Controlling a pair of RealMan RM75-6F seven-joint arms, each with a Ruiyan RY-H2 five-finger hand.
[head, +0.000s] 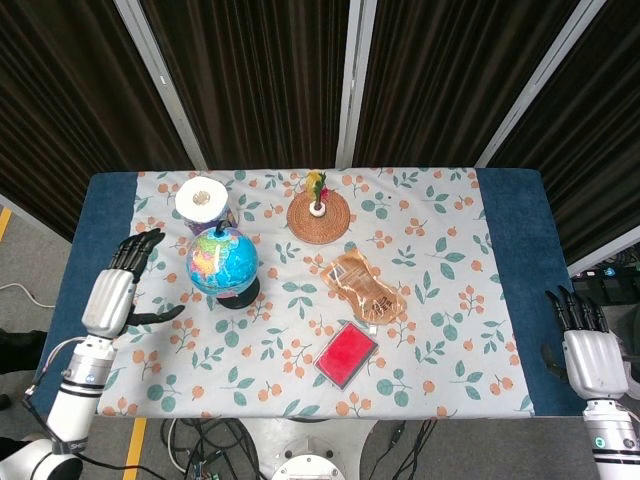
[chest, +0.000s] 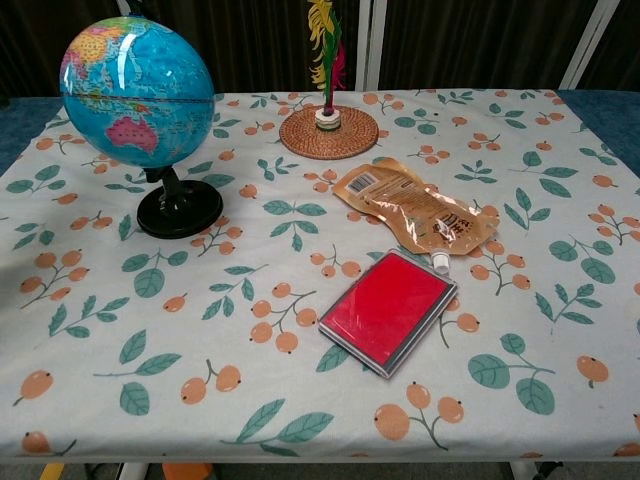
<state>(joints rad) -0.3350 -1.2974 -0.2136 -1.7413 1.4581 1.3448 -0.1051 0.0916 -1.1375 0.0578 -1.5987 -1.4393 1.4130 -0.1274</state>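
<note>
The left hand (head: 112, 290), fingers spread and holding nothing, is reaching toward the globe (head: 222, 262) at the frame's left-centre. The right hand (head: 590, 355), also empty and spread, is hanging at the lower right. The next move likely calls for closing around the ball without tipping its stand.

A worktop (head: 505, 215) covered by a leaf-and-fruit patterned cloth. At the far edge, a white paper roll (head: 201, 197) stands at the left, and a round woven mat (head: 319, 217) holds a small feathered shuttlecock (head: 316, 189). Nearer the middle lies a tan snack pouch (head: 367, 287), with a flat red case (head: 346, 353) just in front of it.
</note>
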